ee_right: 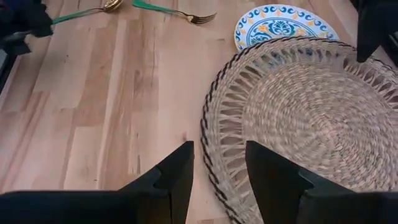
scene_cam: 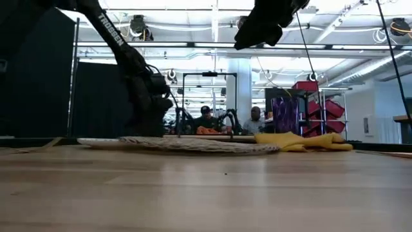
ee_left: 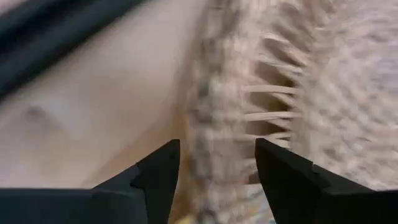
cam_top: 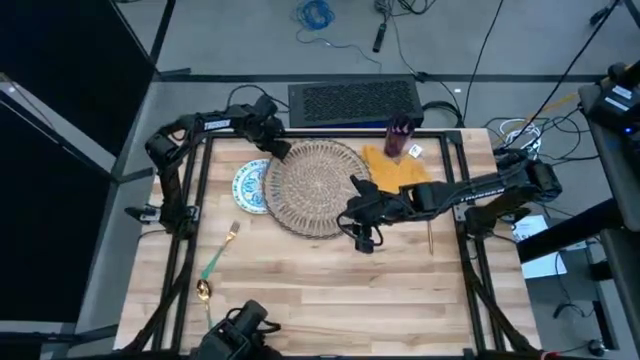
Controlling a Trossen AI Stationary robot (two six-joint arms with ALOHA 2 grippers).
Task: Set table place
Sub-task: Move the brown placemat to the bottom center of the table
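The left gripper point(cam_top: 281, 146), fingers apart, sits at the far-left rim of the round woven wicker placemat point(cam_top: 317, 186), which overlaps the blue-green patterned plate point(cam_top: 250, 186). The right gripper point(cam_top: 352, 218), fingers parted, hovers over the mat's near-right edge on the light-wood table point(cam_top: 330, 290).

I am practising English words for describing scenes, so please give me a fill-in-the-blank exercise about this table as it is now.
1. The round wicker placemat partly covers the patterned ____.
2. The fork and spoon have handles of ____ colour.
3. The purple cup stands beside the ____ napkin.
4. The left end effector is open at the rim of the ____.

Missing words: plate; green; yellow; placemat
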